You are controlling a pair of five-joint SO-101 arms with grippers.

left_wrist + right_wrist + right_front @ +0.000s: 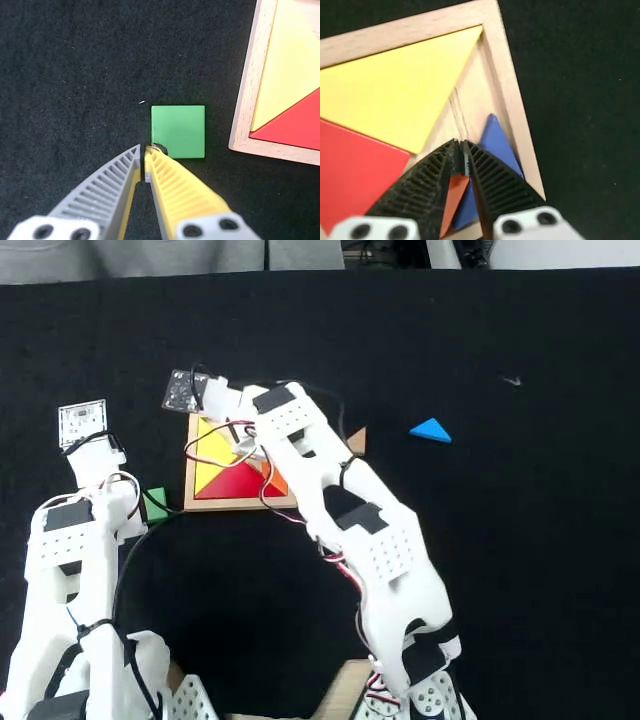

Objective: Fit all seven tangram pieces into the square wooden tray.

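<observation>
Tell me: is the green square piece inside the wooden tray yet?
Out: the green square piece lies on the black table, apart from the square wooden tray.

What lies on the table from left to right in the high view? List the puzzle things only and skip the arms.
green square → wooden tray → brown piece, partly behind an arm → blue triangle
</observation>
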